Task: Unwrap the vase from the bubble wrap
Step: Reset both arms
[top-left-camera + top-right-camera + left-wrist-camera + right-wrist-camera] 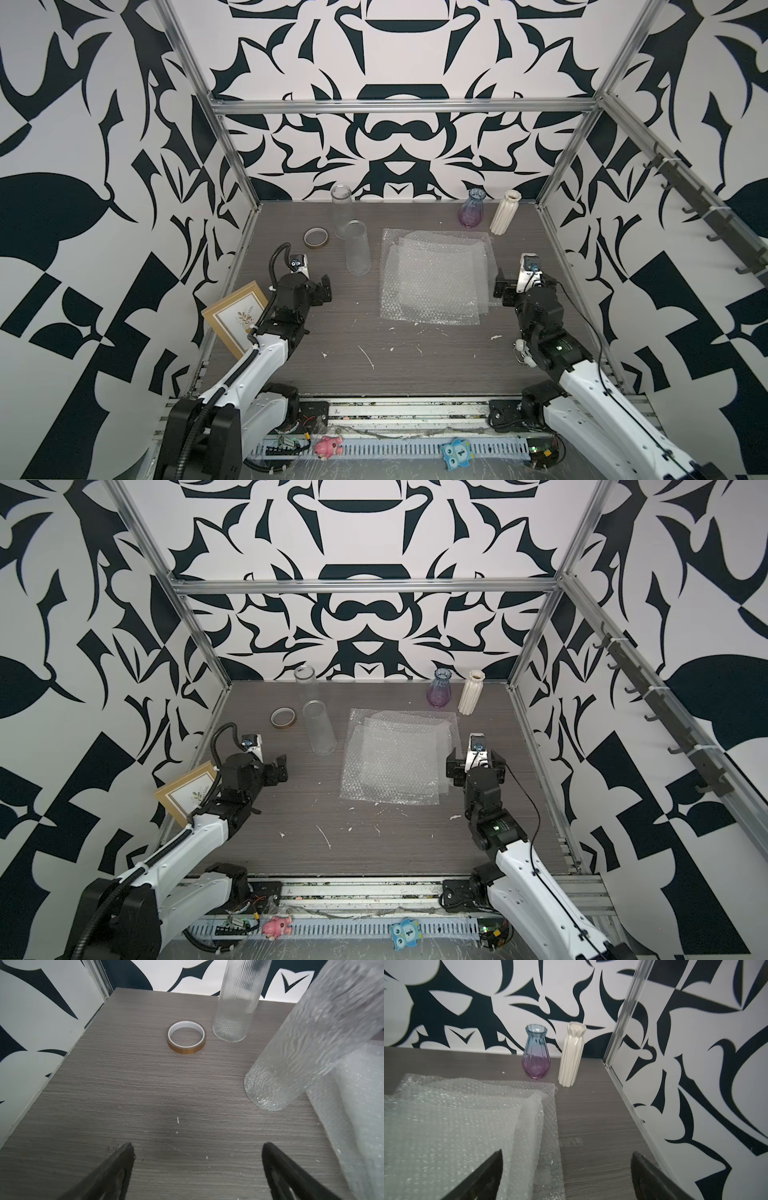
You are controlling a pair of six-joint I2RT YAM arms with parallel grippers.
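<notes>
A dark wood-grain table (pixel 291 365) inside a cell with black-and-white patterned walls, seen from above.

Far left, a gold-framed picture (pixel 237 318) leans against the side wall, out of the working area. Just beside it the left gripper (pixel 198 1145) hovers low over bare table, its jaws spread wide and holding nothing. It appears to be parked clear of the work.

Beyond it, towards the back, a roll of amber tape (pixel 316 237) lies flat. Right of the tape stand two clear glass cylinders. A ribbed glass vase (pixel 341 203) is against the back wall, and a textured glass vase (pixel 357 249) stands nearer, upright and just beside the left edge of the wrap. Both are bare.

In the middle lies the bubble wrap (pixel 432 278): several roughly square sheets, flat and overlapping in a loose stack, with nothing rolled inside them. Small white scraps dot the table in front.

Behind the stack's right corner stand a blue-to-purple glass vase (pixel 472 210) and, near it, a cream fluted ceramic vase (pixel 505 214). Both are upright near the back wall, apart from the wrap and unwrapped.

Far right, the right gripper (pixel 566 1152) hangs over the right edge of the stack. Its jaws are wide apart and empty. One finger is above the sheets, the other above bare table.

No vase in view is wrapped, so the unwrapping looks finished. Which of the four vases the task means cannot be told.
</notes>
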